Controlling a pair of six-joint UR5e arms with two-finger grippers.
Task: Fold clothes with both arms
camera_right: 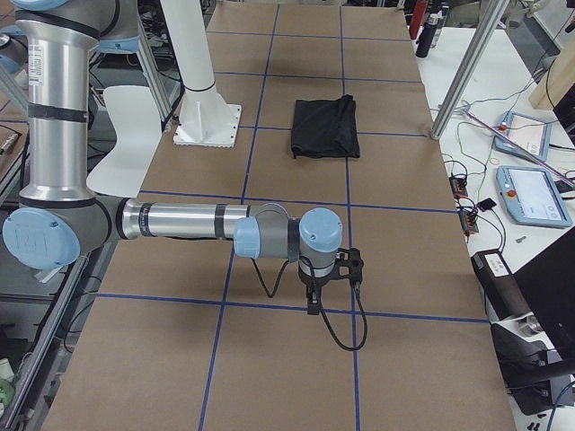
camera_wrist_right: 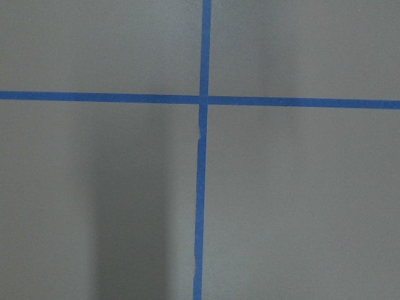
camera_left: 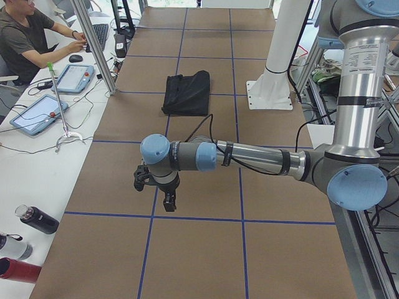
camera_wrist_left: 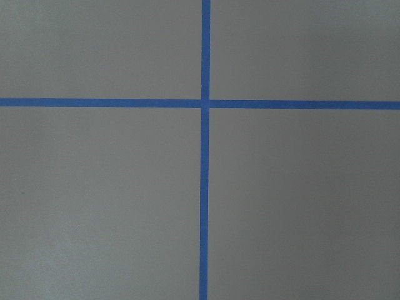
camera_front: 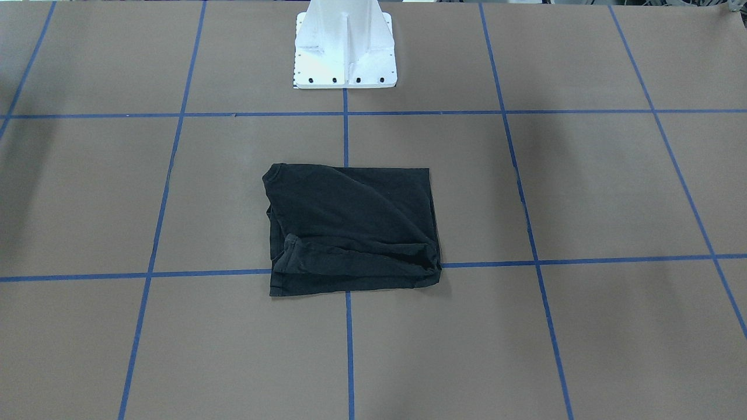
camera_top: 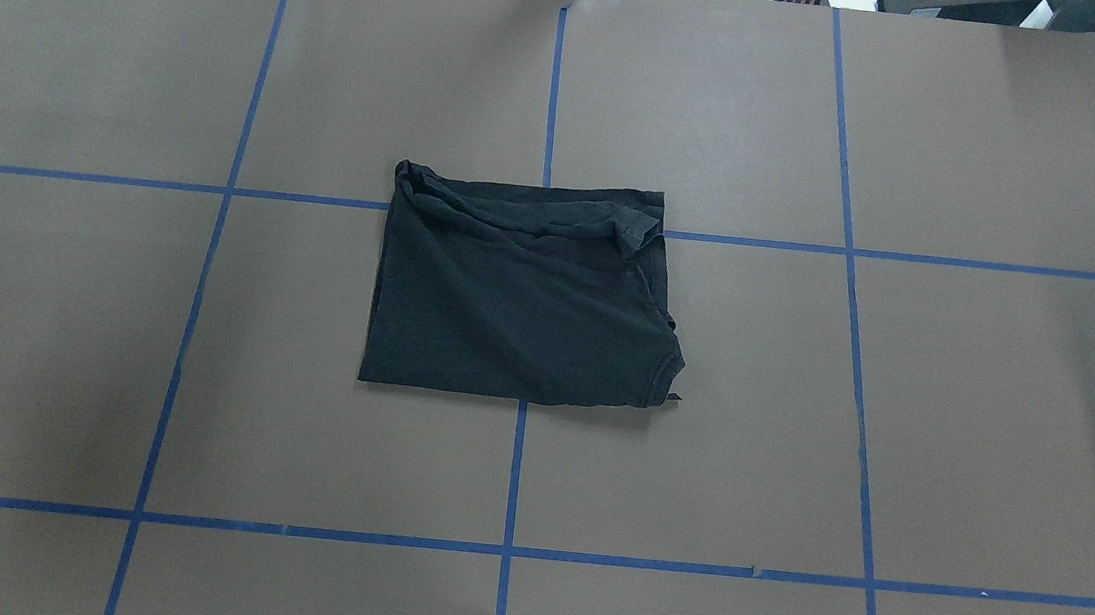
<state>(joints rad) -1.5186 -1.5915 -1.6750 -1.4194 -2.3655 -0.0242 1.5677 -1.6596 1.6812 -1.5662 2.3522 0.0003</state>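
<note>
At the table's left end the left arm (camera_left: 249, 157) reaches out level. The left gripper (camera_left: 168, 203) points down above the brown table (camera_top: 897, 432), and from this side angle I cannot tell whether its jaws are apart or together. At the other end the right arm (camera_right: 180, 220) holds the same pose, with the right gripper (camera_right: 312, 303) hanging near a tape line (camera_right: 269, 305), its jaws just as hard to read. Both wrist views show only table surface and crossing blue tape.

Farther in, well apart from both grippers, the T-shirt (camera_top: 519, 295) lies at the table's centre. It is folded to a rough rectangle, plain black side up, over a tape crossing and in front of the white pedestal (camera_front: 344, 46). What looks like the collar (camera_top: 671, 365) sits at the corner nearest the robot's right. Beyond the table's edge, a person (camera_left: 25, 37) sits at a desk (camera_left: 37, 168).
</note>
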